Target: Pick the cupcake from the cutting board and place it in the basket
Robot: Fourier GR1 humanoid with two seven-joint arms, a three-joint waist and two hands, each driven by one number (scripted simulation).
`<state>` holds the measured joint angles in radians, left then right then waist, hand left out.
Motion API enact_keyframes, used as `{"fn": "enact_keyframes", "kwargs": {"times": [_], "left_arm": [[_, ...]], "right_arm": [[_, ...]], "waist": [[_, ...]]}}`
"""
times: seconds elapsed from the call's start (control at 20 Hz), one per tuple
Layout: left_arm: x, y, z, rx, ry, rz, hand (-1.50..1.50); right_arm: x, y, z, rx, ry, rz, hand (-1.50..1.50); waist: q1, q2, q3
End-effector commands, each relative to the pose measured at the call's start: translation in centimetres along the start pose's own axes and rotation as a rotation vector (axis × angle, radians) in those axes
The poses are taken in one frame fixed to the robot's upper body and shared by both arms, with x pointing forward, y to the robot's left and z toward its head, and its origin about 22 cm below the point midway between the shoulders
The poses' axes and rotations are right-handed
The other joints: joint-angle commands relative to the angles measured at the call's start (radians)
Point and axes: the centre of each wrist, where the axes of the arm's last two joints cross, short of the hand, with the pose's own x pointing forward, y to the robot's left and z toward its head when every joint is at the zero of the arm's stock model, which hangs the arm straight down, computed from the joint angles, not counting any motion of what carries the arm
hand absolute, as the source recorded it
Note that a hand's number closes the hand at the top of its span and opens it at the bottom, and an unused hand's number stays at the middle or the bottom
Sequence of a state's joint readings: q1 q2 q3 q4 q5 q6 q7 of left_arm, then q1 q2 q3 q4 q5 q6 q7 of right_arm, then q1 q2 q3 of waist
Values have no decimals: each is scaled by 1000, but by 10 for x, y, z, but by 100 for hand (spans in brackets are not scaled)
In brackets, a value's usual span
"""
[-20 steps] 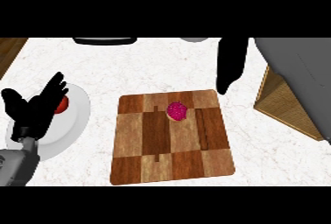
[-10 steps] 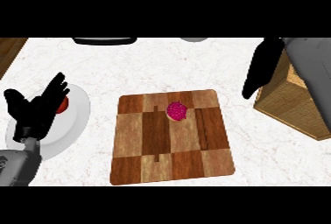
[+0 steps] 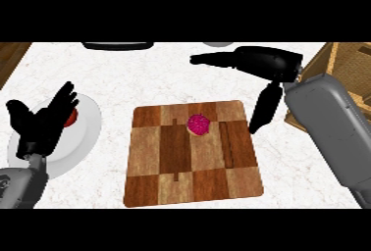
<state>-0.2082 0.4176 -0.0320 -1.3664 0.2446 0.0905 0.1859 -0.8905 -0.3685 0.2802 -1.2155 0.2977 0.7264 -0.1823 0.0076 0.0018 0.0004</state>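
A pink cupcake (image 3: 198, 124) sits on the upper middle of the wooden cutting board (image 3: 190, 171). My right hand (image 3: 262, 62) hovers open above and to the right of it, fingers stretched left and the thumb hanging down beside the board's right edge. It holds nothing. The woven basket (image 3: 346, 68) shows at the right edge, partly hidden behind my right forearm. My left hand (image 3: 42, 122) rests open at the left, fingers up, over a white plate.
The white plate (image 3: 81, 132) under my left hand carries a red item (image 3: 70, 117). A dark object (image 3: 117, 45) and a grey one (image 3: 217, 44) lie at the counter's far edge. A wooden strip borders the top left corner.
My right hand has swung from fingers pointing down to fingers stretched left above the board's upper right, with the forearm coming further into view. The cupcake and left hand stay put.
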Motion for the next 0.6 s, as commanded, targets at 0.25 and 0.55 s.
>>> {"fn": "enact_keyframes", "kwargs": {"times": [0.25, 0.55], "left_arm": [[6, -6, -8, 2, -4, -3, 0], [0, 9, -4, 17, -20, 14, 0]], "right_arm": [[-39, 65, -33, -80, -52, -126, -150], [-41, 70, -59, -18, 17, -52, -150]], "waist": [[2, 1, 0], [4, 1, -1]]}}
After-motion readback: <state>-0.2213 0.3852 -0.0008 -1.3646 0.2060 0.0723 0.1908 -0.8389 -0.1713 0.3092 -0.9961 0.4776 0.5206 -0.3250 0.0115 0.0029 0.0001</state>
